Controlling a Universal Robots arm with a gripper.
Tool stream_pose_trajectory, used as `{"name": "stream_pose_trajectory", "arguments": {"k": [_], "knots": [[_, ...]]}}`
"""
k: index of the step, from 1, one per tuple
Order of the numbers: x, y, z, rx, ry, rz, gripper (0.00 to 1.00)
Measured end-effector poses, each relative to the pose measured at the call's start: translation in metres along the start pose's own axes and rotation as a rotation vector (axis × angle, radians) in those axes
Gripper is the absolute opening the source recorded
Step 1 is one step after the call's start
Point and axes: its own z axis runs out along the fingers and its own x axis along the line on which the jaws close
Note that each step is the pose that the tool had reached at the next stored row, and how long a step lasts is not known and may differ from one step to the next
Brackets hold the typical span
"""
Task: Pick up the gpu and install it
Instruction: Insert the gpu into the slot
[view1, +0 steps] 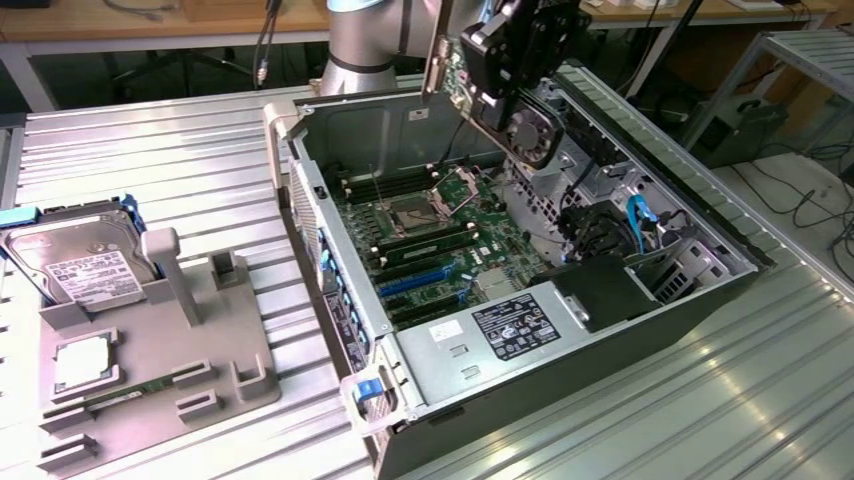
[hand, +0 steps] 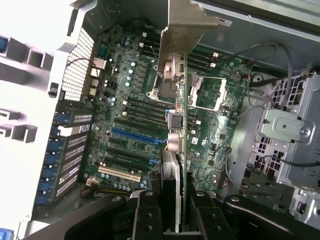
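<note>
Claw: my black two-fingered claw is clenched on the card; one finger presses each face, and the card stands edge-on between them.
Gpu: the thin flat black gpu, with a round fan on one face and a pale metal bracket strip at one end, hangs in my grip above the open case; it is clear of the board and not yet seated in any slot.
Case: the grey metal computer tower lies on its side on the ribbed metal table; its green motherboard faces up at me.
Slots: the long blue expansion slot and the white slot lie beside the card; I judge its edge is not lined up with either.
Other parts: the silver hard drive with a white label and the narrow green memory stick sit in the grey plastic holder at the exterior view's left, well apart from me.
Risk, alignment: a skewed card could land on board components instead of a slot; pressing then could bend the contacts.
Risk, bracket: the strip could catch the case's rear wall and lever the card sideways in my fingers.
Risk, grip: I hold smooth faces near the middle; a knock could twist the card loose.
Risk, cables: the blue cable by the drive cage could snag the fan side if I drift that way.
</note>
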Motion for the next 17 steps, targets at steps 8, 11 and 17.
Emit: {"name": "stream_pose_trajectory", "arguments": {"k": [8, 11, 17], "knots": [[0.0000, 0.0000, 0.0000, 0.0007, 0.0045, -0.104, 0.28], [0.0000, 0.0000, 0.0000, 0.0012, 0.0064, -0.145, 0.28], [0.0000, 0.0000, 0.0000, 0.0040, 0.0110, -0.238, 0.28]]}}
